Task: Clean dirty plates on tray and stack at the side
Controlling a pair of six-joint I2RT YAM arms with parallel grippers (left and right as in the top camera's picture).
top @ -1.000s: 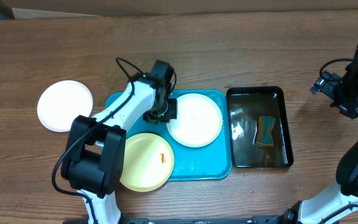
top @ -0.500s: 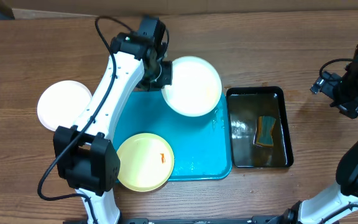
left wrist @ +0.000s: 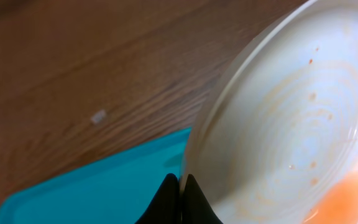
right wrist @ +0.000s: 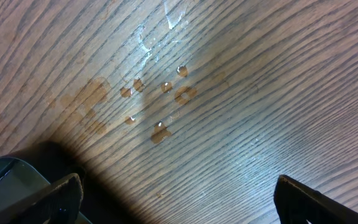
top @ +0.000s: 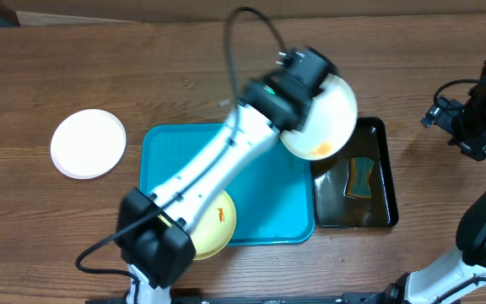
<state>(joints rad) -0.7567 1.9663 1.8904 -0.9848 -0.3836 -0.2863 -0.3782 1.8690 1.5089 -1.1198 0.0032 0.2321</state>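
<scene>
- Overhead view: bright, even light falls on the table [top: 142,67], and shadows are faint and soft.
- The left arm [top: 226,160] and its raised plate [top: 332,118] are smeared by motion blur (their edges ghost).
- Left wrist view: soft throughout, with nothing crisp; the plate looks pale and washed out.
- Right wrist view: the wood grain is sharp, bluish-white glare sits at top centre above the droplets [right wrist: 160,93], and the black tray's corner fills the lower left.

We can read no text, label, brand, number or sign in any view. The smeared white plate [top: 334,118], the turquoise tray [top: 272,181] and the black tray [top: 336,213] show plain surfaces, and the table [top: 142,67] bears only wood grain, droplets and wet stains.
</scene>
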